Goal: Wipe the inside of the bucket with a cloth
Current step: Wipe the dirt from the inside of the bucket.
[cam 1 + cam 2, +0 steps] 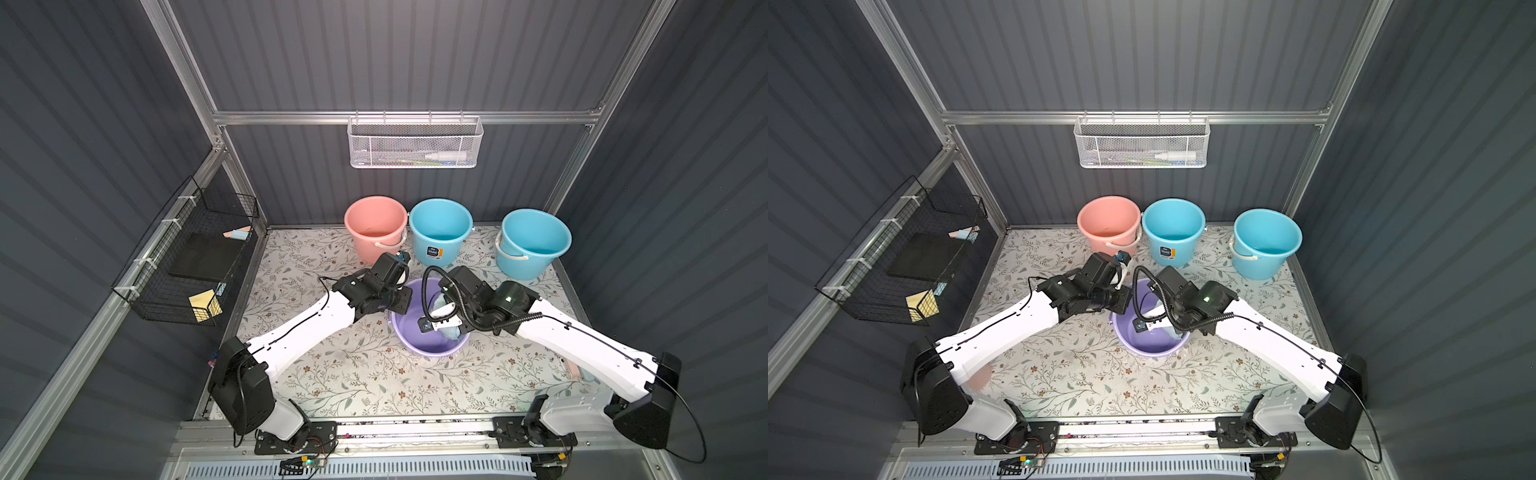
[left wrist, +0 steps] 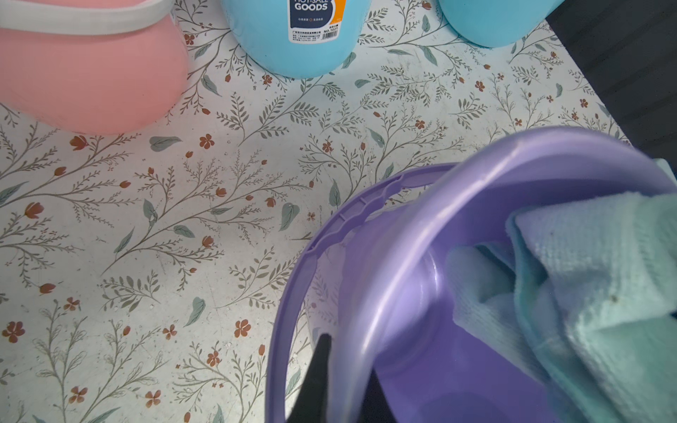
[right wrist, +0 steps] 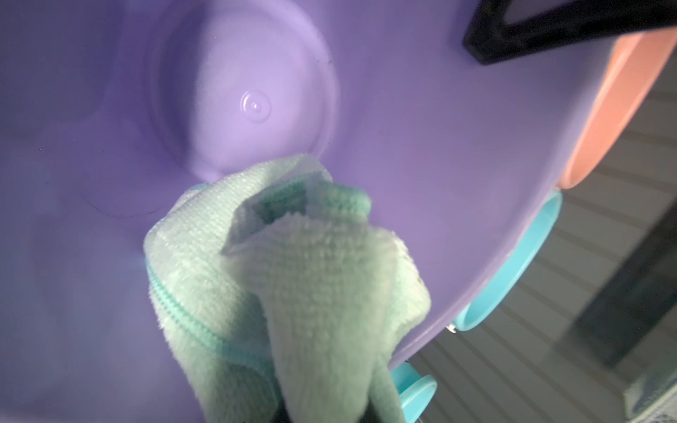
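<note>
Purple bucket (image 1: 419,351): stands mid-table on the floral tabletop (image 1: 353,382), between both arms.
Left gripper (image 2: 344,388): clamped tight on the bucket's far-left rim, one finger inside and one outside.
Right gripper (image 1: 445,324): reaches down into the bucket, closed tight on the cloth.
Teal cloth (image 3: 293,274): bunched, touching the inner wall beside the bucket's floor.
Far edge: pink bucket (image 1: 376,224), labelled blue bucket (image 1: 440,232) and plain blue bucket (image 1: 536,245), upright in a row.
Back wall: white mesh basket (image 1: 415,143) hangs from a rail.

Table: floral top (image 1: 332,374).
Purple bucket (image 1: 428,345): rim between left fingers (image 2: 318,377).
Pink bucket (image 1: 376,228), labelled blue bucket (image 1: 440,232), plain blue bucket (image 1: 534,245): beyond the fingers.
</note>
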Robot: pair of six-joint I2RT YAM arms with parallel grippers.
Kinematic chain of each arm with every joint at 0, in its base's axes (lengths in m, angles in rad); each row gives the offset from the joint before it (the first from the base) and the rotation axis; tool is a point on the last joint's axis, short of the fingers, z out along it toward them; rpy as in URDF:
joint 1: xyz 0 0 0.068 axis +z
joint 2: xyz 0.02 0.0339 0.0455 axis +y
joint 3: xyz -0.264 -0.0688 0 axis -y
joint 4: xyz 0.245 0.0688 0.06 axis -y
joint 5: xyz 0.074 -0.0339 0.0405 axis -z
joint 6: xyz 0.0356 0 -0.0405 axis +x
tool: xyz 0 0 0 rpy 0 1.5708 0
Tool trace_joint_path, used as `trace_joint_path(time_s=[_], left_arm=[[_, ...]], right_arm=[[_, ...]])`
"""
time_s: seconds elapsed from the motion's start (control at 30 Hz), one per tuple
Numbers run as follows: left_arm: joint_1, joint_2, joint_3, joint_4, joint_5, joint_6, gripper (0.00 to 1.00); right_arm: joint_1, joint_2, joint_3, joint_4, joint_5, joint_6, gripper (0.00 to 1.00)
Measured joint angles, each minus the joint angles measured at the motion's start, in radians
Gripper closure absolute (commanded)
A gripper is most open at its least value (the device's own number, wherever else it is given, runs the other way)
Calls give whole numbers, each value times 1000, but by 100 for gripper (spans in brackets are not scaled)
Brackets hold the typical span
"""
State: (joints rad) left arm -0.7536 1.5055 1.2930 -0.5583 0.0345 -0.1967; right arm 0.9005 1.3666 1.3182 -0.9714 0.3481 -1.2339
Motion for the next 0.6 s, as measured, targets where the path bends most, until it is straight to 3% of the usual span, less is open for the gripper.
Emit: trace_joint_path(time_s=[0.3,0.6], left_arm=[[0,0,0,0,0,0,100],[8,0,-2,-13,-14,0,100]], right_arm=[[1,227,137,-184,-22,133,100],[-10,344,154,-167,-77,191,100]])
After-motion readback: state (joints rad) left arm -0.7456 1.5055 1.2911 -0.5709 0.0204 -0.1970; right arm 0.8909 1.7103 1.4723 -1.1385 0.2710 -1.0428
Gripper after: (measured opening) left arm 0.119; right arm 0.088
